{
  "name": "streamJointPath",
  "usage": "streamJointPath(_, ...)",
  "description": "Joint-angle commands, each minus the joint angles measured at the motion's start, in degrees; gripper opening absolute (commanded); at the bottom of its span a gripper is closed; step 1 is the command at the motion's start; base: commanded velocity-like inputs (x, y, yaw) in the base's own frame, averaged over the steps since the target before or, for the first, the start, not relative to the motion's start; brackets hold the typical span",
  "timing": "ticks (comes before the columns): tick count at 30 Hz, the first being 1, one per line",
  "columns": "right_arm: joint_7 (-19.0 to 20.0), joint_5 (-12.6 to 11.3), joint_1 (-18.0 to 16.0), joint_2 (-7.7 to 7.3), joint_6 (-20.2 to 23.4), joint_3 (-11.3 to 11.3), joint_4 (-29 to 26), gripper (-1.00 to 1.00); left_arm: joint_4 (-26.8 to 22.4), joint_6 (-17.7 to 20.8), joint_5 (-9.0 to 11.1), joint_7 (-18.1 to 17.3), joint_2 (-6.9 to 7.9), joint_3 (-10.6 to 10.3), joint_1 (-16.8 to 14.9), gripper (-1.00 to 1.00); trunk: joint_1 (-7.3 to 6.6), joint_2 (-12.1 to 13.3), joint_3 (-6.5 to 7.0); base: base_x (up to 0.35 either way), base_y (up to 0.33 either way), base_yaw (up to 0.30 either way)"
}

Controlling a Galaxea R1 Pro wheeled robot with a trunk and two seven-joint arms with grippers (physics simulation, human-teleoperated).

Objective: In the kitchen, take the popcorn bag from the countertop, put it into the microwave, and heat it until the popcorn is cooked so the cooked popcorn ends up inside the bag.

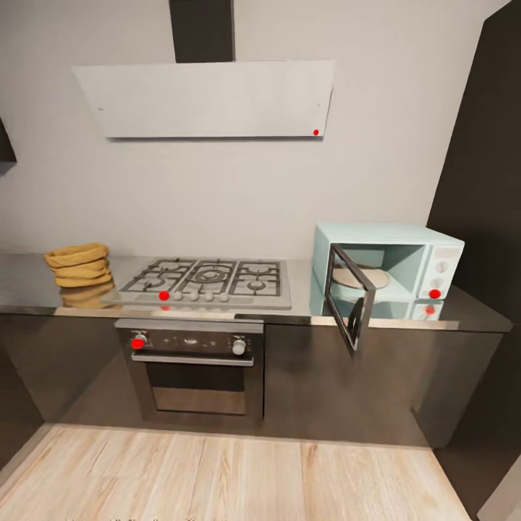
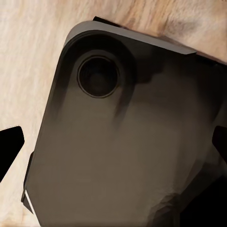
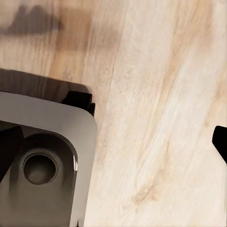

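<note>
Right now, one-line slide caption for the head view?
Popcorn bag on the countertop left of the gas hob; microwave at right, door open.

Dark grey rounded base [image 2: 123,142], black fingertips [image 2: 9,146]

Glossy grey steel-like countertop [image 1: 29,286] over dark cabinets carries 3 items: tan crumpled paper popcorn bag [image 1: 78,265] at left, grated gas hob [image 1: 210,281] centred, pale-blue boxy microwave [image 1: 391,262] at right, door open.
</note>
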Motion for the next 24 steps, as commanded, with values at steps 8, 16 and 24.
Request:
streamJointPath(8, 0.1, 0.6, -0.1, 0.29, -0.2, -0.5, 0.2, 1.0, -0.1, -0.1, 3.4, 0.2, -0.18, 0.6, 0.0, 1.0, 0.0, 0.0, -0.05, 0.0, 0.0, 0.272)
streamJointPath(16, 0.1, 0.6, -0.1, 0.25, 1.1, -0.5, 0.2, 1.0, -0.1, -0.1, 5.3, 0.2, -0.14, 0.5, 0.0, 1.0, 0.0, 0.0, -0.05, 0.0, 0.0, 0.273)
streamJointPath(24, 0.2, 0.6, -0.1, 0.25, 2.4, -0.5, 0.2, 1.0, -0.1, -0.1, 5.2, 0.2, -0.17, 0.5, 0.0, 1.0, 0.0, 0.0, -0.05, 0.0, 0.0, 0.273)
